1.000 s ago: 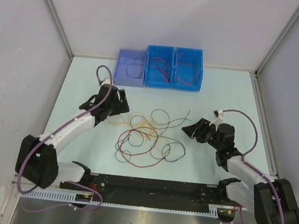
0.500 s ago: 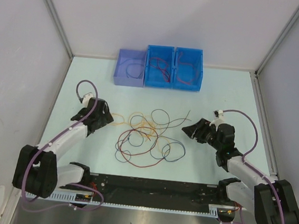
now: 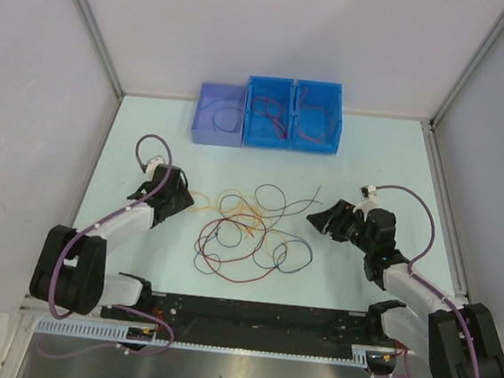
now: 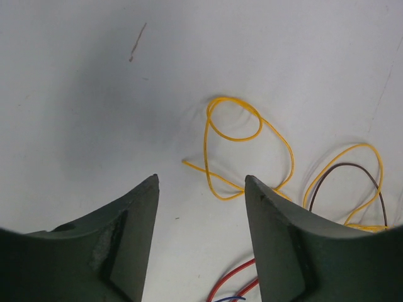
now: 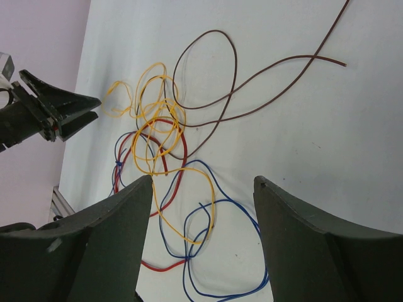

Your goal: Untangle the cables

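The cables point(image 3: 248, 233) lie as a loose tangle of red, yellow, blue and dark brown strands in the middle of the table. My left gripper point(image 3: 184, 203) sits low at the tangle's left edge, open and holding nothing. In the left wrist view a yellow loop point(image 4: 236, 135) lies just ahead of the left gripper point(image 4: 201, 179), and a red strand point(image 4: 236, 286) runs under the right finger. My right gripper point(image 3: 317, 220) hovers open at the tangle's right side. The right wrist view shows the tangle point(image 5: 164, 151) beyond the empty right gripper point(image 5: 203, 179).
Two blue bins point(image 3: 292, 112) and a purple bin point(image 3: 219, 114) stand in a row at the back, each with cable inside. Grey walls enclose the table on three sides. A black rail point(image 3: 258, 315) runs along the near edge between the arm bases.
My left arm has drawn back and to the left, down toward the table beside the yellow loop, and its jaws have narrowed. The right arm has stayed put.
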{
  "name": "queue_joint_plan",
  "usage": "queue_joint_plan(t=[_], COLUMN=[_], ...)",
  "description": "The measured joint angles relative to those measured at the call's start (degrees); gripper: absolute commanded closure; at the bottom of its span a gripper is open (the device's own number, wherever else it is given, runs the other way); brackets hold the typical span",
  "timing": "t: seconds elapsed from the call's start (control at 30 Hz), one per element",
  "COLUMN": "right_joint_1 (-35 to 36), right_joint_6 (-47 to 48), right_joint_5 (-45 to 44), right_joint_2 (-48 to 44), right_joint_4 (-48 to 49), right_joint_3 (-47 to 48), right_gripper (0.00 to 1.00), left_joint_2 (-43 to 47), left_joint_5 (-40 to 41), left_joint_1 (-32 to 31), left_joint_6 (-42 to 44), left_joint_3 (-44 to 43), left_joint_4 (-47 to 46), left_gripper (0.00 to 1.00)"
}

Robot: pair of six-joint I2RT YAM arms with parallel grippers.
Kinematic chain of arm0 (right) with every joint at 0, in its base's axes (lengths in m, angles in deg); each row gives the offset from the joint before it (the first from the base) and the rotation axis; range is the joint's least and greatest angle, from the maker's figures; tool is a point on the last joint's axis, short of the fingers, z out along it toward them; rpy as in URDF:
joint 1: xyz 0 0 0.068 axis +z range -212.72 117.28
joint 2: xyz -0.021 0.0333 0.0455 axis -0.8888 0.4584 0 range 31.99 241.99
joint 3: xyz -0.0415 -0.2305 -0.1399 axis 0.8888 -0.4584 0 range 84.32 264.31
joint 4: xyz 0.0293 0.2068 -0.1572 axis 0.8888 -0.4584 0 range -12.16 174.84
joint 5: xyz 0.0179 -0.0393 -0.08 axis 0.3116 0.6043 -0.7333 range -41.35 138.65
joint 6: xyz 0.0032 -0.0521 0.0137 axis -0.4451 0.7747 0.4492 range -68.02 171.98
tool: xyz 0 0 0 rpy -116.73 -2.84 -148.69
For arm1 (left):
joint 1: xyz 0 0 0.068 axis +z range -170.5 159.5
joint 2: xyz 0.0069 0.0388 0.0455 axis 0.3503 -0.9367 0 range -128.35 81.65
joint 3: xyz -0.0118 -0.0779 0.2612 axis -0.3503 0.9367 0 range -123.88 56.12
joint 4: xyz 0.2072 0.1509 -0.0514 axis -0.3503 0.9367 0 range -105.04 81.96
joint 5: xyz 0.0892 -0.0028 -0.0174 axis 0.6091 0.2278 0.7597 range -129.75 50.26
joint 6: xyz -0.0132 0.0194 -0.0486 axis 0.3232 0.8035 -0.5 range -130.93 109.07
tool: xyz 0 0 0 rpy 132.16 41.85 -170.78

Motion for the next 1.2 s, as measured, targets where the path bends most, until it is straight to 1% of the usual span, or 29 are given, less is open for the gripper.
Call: queue_joint_plan(t=[0.03,0.1,0.13,0.17,0.2,0.23,0.3,0.37,0.5,0.63,0.7,0.8,0.83,0.9,0.97,1.1,1.2], right_joint_1=[-0.02,-0.07,-0.09,-0.11,-0.11,-0.11,-0.11,-0.13,-0.15,-0.22,-0.22,-0.22,-0.22,-0.22,-0.22,-0.24,-0.24], right_joint_6=[0.0,0.0,0.0,0.0,0.0,0.0,0.0,0.0,0.0,0.0,0.0,0.0,0.0,0.0,0.0,0.0,0.02], right_joint_5=[0.0,0.0,0.0,0.0,0.0,0.02,0.02,0.02,0.04,0.02,0.02,0.02,0.04,0.02,0.02,0.0,0.48], right_joint_2=[0.0,0.0,0.0,0.0,0.02,0.02,0.02,0.02,0.07,0.07,0.07,0.07,0.07,0.07,0.07,0.04,-0.31], right_joint_4=[0.0,0.0,0.0,0.0,0.0,0.02,0.02,0.0,0.02,0.0,0.02,0.02,0.0,0.0,0.0,-0.02,0.0], right_joint_3=[0.0,0.0,0.0,0.0,0.0,0.0,0.0,0.0,0.0,0.0,0.0,0.0,0.0,0.0,0.0,0.0,0.0], right_gripper=[0.3,0.3,0.3,0.3,0.3,0.3,0.3,0.3,0.3,0.3,0.3,0.3,0.3,0.3,0.3,0.29,0.28], left_joint_2=[-0.68,-1.66,-2.05,-2.4,-2.73,-3.08,-4.13,-5.88,-10.38,-8.9,-5.97,-1.09,0.96,5.84,9.99,18.71,20.87], left_joint_5=[-0.31,-0.81,-1.05,-1.22,-1.29,-1.31,-1.2,-1.16,-1.38,-1.42,-1.46,-3.19,-5.16,-9.22,-12.37,-19.32,-23.8], left_joint_1=[0.0,0.0,0.0,0.0,0.0,0.0,0.0,0.0,0.0,-0.31,-0.72,-1.42,-1.55,-1.95,-2.51,-3.02,-3.04], left_joint_6=[0.02,-0.04,0.0,0.04,0.04,0.17,0.83,1.01,1.22,1.7,2.27,3.61,4.46,6.14,7.19,9.49,10.64], left_joint_3=[0.07,0.09,0.09,0.09,0.09,0.09,-0.04,-0.79,-5.09,-11.61,-16.74,-27.39,-32.3,-39.26,-41.81,-42.29,-41.77], left_joint_4=[-0.52,-1.49,-1.99,-2.54,-2.99,-3.37,-4.13,-4.28,-3.85,-0.7,2.08,4.55,4.2,1.42,-1.53,-7.69,-10.54], left_gripper=[0.48,0.52,0.62,0.67,0.75,0.9,1.0,1.0,1.0,1.0,1.0,1.0,1.0,1.0,1.0,1.0,1.0])
